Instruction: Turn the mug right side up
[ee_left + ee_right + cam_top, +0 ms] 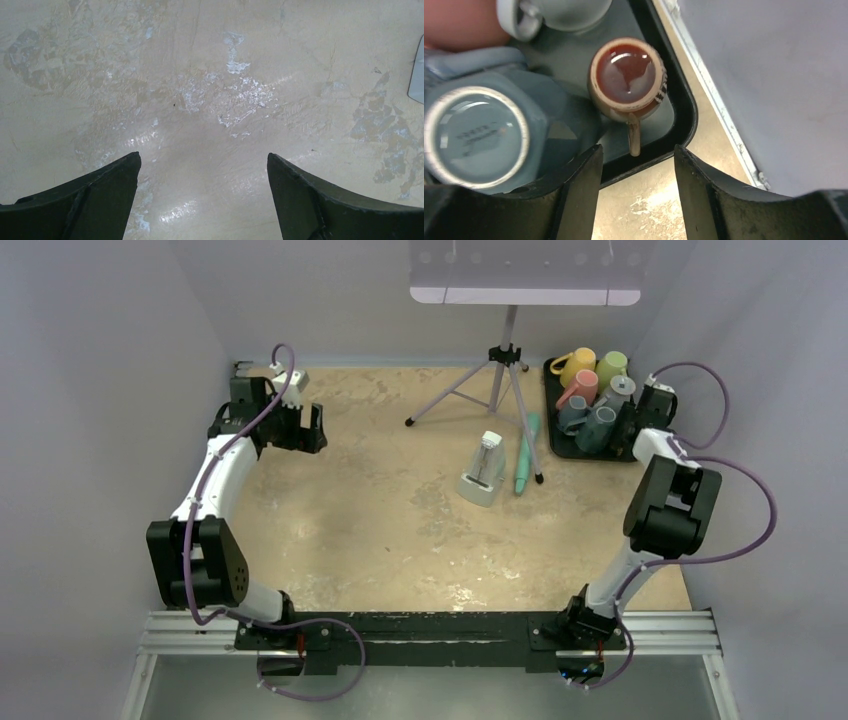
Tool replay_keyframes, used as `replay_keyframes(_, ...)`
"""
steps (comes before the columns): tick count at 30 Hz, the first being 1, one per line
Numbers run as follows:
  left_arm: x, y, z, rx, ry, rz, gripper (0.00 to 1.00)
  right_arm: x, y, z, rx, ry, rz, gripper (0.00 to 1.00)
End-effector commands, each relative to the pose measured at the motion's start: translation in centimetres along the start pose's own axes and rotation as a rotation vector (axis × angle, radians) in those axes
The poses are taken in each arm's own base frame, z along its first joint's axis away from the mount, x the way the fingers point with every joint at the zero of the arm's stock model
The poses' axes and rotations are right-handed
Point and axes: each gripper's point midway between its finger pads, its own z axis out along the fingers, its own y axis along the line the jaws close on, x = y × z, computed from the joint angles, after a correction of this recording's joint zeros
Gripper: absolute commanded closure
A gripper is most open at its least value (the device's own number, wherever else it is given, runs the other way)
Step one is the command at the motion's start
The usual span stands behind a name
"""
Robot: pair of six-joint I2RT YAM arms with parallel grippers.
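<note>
A black tray (556, 448) at the back right holds several mugs. In the right wrist view, a blue-grey mug (474, 135) stands upside down on the tray (684, 125) with its stamped base up. Beside it a brown mug (628, 80) stands with its glossy base up and its handle towards me. My right gripper (636, 150) is open and empty, hovering above the tray's near rim just short of that handle; it also shows in the top view (632, 430). My left gripper (202, 157) is open and empty above bare table at the far left (310, 430).
The tray also holds yellow (578, 362), green (611, 366), pink (580, 387) and grey (617, 392) mugs. A tripod (505, 370), a white device (485, 470) and a teal object (525, 455) stand on the table left of the tray. The side wall is close on the right.
</note>
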Motion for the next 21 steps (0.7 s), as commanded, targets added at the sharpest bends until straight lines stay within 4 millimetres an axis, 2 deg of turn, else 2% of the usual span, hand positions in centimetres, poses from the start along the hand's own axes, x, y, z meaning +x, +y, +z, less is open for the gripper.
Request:
replay_keyframes(1,-1.6,0.5,-0.4,-0.01,-0.035,0.03,0.0,0.3,-0.4,0.6,0.01,0.021,-0.01,0.44)
replay_keyframes(5,-1.8,0.3,-0.4,0.004,-0.045,0.024,0.0,1.3,-1.1,1.8,0.038,0.044,-0.025,0.48)
replay_keyframes(10,-2.1,0.4,-0.4,-0.004,-0.049,0.027,0.0,0.5,-1.7,3.1,0.063,0.057,-0.11,0.54)
replay_keyframes(17,-2.2,0.7,-0.4,-0.015,-0.052,0.034,0.0,-0.2,-0.6,4.1,0.004,0.046,-0.141,0.56)
replay_keyframes(21,-2.2,0.9,-0.3,-0.022,-0.05,0.034,0.0,0.9,-0.5,5.2,-0.002,0.102,-0.161,0.61)
